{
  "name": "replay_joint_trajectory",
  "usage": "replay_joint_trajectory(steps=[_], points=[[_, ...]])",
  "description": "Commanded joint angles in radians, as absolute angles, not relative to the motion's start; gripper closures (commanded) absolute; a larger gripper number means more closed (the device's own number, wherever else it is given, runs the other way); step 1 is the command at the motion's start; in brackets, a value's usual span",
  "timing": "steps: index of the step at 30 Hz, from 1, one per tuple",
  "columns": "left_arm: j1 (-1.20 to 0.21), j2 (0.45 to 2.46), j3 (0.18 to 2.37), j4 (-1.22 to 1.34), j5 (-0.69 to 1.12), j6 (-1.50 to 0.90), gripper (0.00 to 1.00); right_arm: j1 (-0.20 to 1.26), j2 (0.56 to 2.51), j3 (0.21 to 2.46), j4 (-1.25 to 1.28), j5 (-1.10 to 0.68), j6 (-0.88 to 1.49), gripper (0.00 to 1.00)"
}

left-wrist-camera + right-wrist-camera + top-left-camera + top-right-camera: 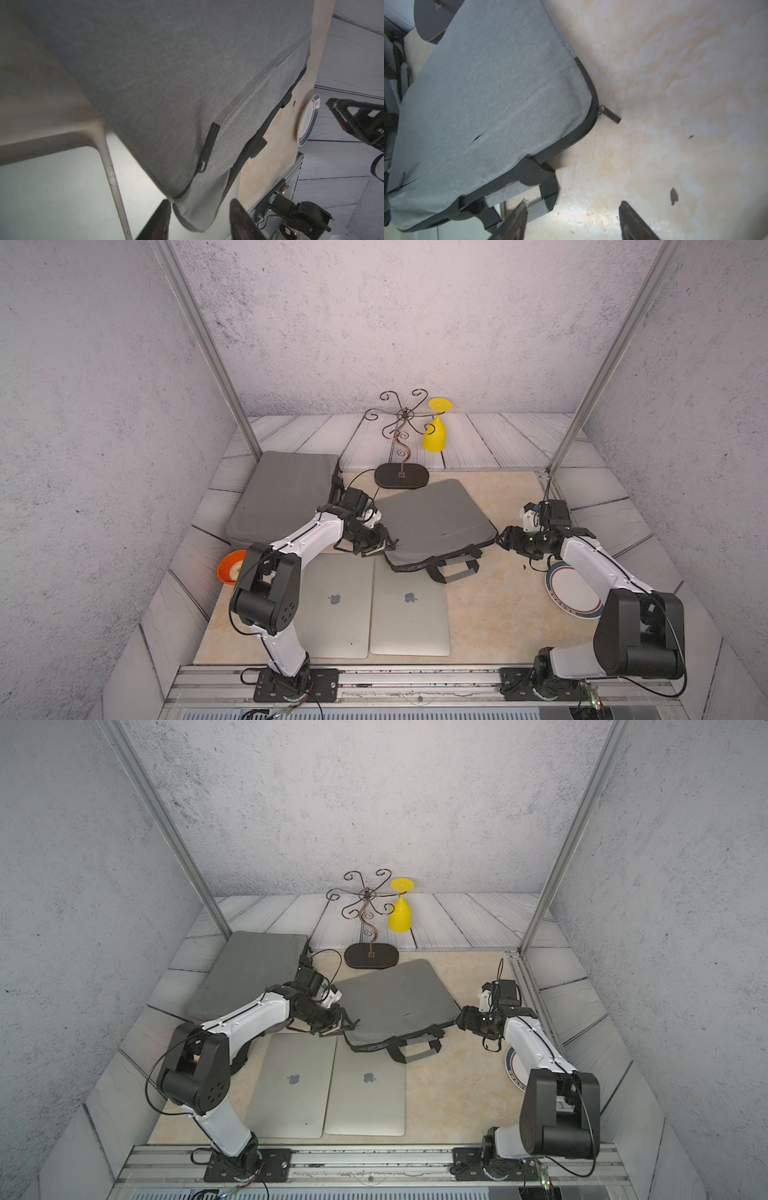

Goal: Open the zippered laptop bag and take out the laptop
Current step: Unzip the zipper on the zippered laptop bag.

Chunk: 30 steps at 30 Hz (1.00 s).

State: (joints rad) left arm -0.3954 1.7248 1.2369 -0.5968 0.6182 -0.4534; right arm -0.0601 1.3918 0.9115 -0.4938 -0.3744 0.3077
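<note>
Presently left gripper (380,546) and right gripper (502,540) flank the laptop bag (432,522), parted and empty. Two laptops (336,605) (409,605) lie before it; we cannot confirm unzipping.

The laptop bag (436,518) is matt grey woven cloth, the laptop (409,605) before it smooth satin-silver metal, the tabletop (498,605) mottled, stone-like beige.

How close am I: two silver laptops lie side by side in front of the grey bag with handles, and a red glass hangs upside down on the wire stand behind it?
Nearly. The glass is yellow, not red, as both top views show. The rest stands: two silver laptops side by side in front of the grey bag with handles, wire stand behind it.
</note>
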Motion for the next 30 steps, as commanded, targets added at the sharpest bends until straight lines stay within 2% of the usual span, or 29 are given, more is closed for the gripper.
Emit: replay_joint_trajectory(steps=[1,6,14,30], points=[[-0.409,1.654,1.281,-0.644,0.567,-0.263,0.46,-0.060,1.305,0.864,-0.515,-0.465,0.401,0.28],[-0.456,1.624,1.315,-0.685,0.504,-0.054,0.42,-0.060,1.193,0.787,-0.496,-0.516,0.467,0.25],[-0.603,1.619,1.298,-0.570,0.442,0.270,0.38,-0.060,1.079,0.721,-0.537,-0.543,0.503,0.19],[-0.808,1.851,1.404,-0.536,0.257,0.412,0.37,-0.059,1.038,0.688,-0.562,-0.540,0.511,0.17]])
